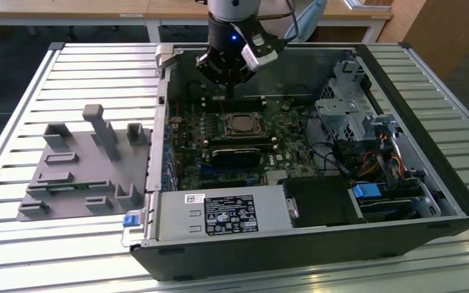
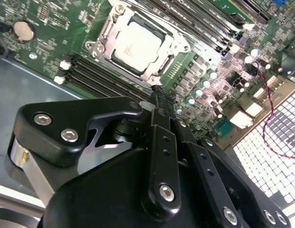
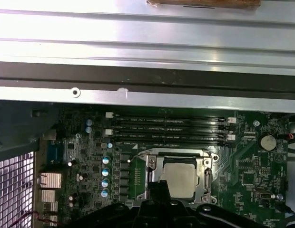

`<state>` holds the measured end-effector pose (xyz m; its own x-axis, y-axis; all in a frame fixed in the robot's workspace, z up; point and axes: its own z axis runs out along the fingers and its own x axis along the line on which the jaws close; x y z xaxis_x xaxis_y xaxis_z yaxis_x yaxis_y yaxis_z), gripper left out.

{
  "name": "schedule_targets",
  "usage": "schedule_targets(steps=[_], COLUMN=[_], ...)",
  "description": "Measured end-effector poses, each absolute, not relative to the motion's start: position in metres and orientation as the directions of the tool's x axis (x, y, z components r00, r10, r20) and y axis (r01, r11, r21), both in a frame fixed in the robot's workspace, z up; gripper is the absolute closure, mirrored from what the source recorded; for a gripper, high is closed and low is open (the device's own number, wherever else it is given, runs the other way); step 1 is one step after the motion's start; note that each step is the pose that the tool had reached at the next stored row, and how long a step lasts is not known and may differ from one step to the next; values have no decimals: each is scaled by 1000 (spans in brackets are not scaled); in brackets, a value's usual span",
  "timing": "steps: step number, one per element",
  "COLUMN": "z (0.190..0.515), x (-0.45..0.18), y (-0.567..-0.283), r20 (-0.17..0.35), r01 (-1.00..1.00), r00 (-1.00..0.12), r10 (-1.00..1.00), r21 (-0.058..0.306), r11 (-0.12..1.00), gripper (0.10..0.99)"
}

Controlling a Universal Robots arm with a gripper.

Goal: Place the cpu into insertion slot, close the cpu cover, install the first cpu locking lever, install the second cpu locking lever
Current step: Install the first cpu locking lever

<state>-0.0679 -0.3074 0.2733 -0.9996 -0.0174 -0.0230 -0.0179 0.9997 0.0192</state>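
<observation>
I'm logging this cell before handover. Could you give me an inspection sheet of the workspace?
Surface: slatted metal table carrying an open computer case.
Job's things: cpu seated in its socket; cpu cover lying flat around it; whether the levers are latched cannot be told.
Clutter: grey moulded fixture on the table, at the exterior view's left of the case.
Gripper: gripper shut, tips close to the motherboard beside the socket.
Cables: coloured wires by the drive bays.
Surroundings: wooden desks behind the table.
</observation>
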Motion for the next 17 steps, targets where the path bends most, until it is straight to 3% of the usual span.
schedule_targets(steps=[17], z=[264], x=[-94], y=[-307], r20=[-24], r01=[7], r00=[-1000], r10=[8], r21=[19], r11=[1000], gripper=[965])
